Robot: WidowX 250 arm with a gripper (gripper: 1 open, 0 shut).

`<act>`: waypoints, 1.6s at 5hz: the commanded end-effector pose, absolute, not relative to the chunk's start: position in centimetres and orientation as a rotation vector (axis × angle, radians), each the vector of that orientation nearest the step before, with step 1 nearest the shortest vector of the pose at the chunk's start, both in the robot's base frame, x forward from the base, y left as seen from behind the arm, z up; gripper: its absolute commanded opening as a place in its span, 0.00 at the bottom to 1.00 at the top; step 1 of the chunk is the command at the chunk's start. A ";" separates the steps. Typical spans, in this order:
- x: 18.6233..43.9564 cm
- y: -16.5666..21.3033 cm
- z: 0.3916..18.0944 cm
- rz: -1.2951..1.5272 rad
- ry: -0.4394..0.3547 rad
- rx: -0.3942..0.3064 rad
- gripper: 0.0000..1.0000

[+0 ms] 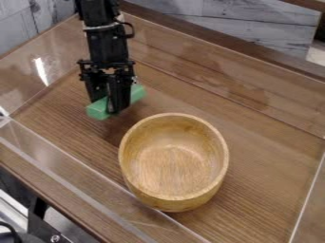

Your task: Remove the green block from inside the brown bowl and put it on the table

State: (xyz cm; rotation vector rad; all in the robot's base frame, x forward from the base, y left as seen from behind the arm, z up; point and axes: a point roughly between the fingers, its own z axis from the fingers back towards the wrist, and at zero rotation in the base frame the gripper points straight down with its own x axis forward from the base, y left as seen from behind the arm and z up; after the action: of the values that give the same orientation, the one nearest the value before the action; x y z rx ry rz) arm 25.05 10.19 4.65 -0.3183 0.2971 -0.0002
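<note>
Green block (109, 104) – out of the brown bowl (174, 159), held in the gripper just beside the bowl's upper-left rim | gripper (112, 102) – black fingers pressed together, clamped on green block, pointing steeply down | bowl – upright, nothing inside, apart from the gripper

Your single black arm comes in from the top left of the camera view and reaches steeply down, tilted a little off vertical. The wrist section is dark and boxy, with cabling along it. Your gripper (110, 101) points downward at the desk (254, 95), its two black fingers (120, 96) drawn close together, clamped on the green block (105, 109), whose ends stick out on either side of the tips.
</note>
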 end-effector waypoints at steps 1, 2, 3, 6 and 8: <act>26.1 10.4 5.9 -0.015 0.254 -0.298 0.00; 26.2 10.3 5.9 -0.019 0.261 -0.301 0.00; 26.3 10.2 5.9 -0.023 0.268 -0.305 0.00; 26.5 10.0 5.9 -0.035 0.290 -0.316 0.00; 26.6 9.9 5.9 -0.044 0.305 -0.323 0.00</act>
State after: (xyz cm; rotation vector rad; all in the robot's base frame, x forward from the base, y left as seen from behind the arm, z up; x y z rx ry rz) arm 25.61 9.60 4.50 -0.3486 0.3540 -0.0307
